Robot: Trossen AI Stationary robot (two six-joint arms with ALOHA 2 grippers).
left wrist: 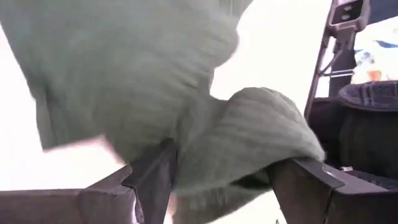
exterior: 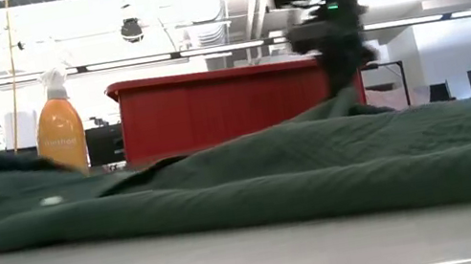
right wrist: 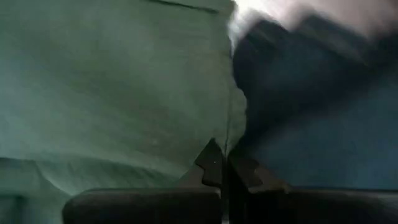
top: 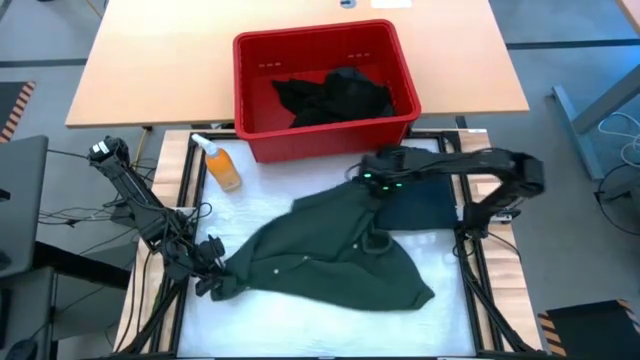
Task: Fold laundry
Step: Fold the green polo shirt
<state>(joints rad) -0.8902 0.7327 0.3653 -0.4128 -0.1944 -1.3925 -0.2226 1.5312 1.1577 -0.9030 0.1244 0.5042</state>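
A dark green shirt (top: 330, 255) lies crumpled across the white table top, a low ridge in the low view (exterior: 319, 166). My left gripper (top: 212, 272) stands open at the shirt's left end, with a bulging fold of the cloth (left wrist: 242, 143) between its fingers. My right gripper (top: 375, 185) is shut on the shirt's far edge, next to a dark blue folded cloth (top: 425, 205). The green cloth rises in a peak (exterior: 351, 100) up to that gripper. More black laundry (top: 335, 95) lies heaped inside the red bin (top: 330, 135). My left gripper has a thick fold of the shirt's left end between its open fingers (left wrist: 155, 177), and the cloth lies against both inner faces. The fingers slant down from the table's left side. The rest of the shirt lies on the table. My right gripper pinches the shirt's far edge (right wrist: 217, 134) between its two fingertips, coming steeply from above. How many layers it has, I cannot tell. That edge is drawn up off the table, while the rest of the shirt lies on it.
The red bin stands at the table's far edge. An orange spray bottle (top: 222, 165) stands upright at the far left, beside the bin. The dark blue cloth lies flat at the right. Bare white table (top: 300, 330) shows along the near edge.
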